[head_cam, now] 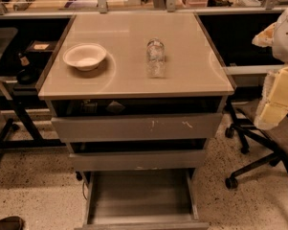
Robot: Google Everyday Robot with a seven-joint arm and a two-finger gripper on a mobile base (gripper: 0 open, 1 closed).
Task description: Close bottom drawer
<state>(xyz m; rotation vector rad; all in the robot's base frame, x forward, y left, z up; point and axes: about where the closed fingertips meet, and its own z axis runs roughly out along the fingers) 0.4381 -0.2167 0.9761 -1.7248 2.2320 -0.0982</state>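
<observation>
Biggest in frame: bench [134,75], glossy beige top over a three-drawer grey cabinet, dead centre. Under the top, widest drawer front [136,127] with white scratch marks, standing out a little, dark gap above it with blurred items inside. Below that, mid-width drawer front [136,160], also out a little. Lowest and narrowest: bottom drawer [141,195], wide open toward the camera, grey tray interior facing up, plain front panel cut by the lower frame edge. Speckled floor [38,186] on both sides of it.

Right of the cabinet: office chair [272,138], dark seat and star base. One caster [231,182] near the bottom drawer's right rail but apart from it. Left: dark desk frame [12,123], legs on the floor, well apart from the drawers. Behind the bench: long counter [62,4] with clutter, too blurred to name.

Tool [277,102] at the right frame edge, cream-yellow blocks under a white arm segment [287,32], above the chair, level in frame mostly with the bench top, well apart from the bottom drawer. Spread or pressed together: spread.

On the bench: white bowl [85,56], upright, left half. Clear plastic bottle [155,57] right of centre, near the bowl but apart. Dark shoe-like shape [5,223] on the floor at the bottom-left corner.
</observation>
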